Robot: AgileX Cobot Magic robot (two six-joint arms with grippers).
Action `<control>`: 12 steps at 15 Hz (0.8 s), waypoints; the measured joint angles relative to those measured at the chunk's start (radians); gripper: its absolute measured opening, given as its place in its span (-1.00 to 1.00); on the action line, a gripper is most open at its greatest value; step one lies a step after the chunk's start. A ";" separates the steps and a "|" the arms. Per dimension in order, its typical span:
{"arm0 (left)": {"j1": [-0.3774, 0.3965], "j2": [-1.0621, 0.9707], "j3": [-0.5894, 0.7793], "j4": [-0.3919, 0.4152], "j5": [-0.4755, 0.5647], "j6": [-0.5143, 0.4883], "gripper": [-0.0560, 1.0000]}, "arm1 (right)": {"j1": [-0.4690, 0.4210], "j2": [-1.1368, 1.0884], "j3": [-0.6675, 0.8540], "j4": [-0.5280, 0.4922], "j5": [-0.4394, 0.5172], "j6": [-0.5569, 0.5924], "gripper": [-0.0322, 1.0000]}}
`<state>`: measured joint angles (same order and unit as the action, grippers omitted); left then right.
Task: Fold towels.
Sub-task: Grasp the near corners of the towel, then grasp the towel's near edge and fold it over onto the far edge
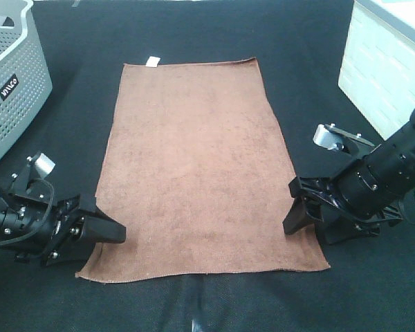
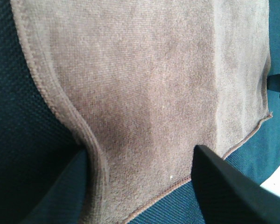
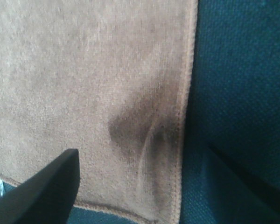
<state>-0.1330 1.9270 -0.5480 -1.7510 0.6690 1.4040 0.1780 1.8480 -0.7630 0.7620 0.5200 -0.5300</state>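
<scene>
Exterior high, towel [image 1: 197, 166] on black mat [image 1: 311, 69], grey basket [image 1: 14, 97]

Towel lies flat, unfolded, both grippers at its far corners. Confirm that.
Wrong on the corners. The exterior high view shows the left gripper and right gripper at the near corners of the towel, opposite the tag. It does lie flat, unfolded.

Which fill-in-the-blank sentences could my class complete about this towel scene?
1. The towel lies flat, and its colour is ____.
2. Its small tag, on the edge farthest from the grippers, is ____.
3. In the high view, the grey basket stands to the towel's ____.
4. The left gripper and right gripper, jaws apart, each straddle a side hem near a ____ of the towel.

Missing words: brown; white; left; corner.
</scene>
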 joint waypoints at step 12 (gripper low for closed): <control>0.000 0.012 0.000 0.005 -0.060 0.054 -0.89 | 0.000 0.093 -0.009 0.235 0.043 -0.212 -0.94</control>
<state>-0.1330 1.9390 -0.5480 -1.7460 0.6090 1.4580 0.1780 1.9410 -0.7720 0.9970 0.5630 -0.7420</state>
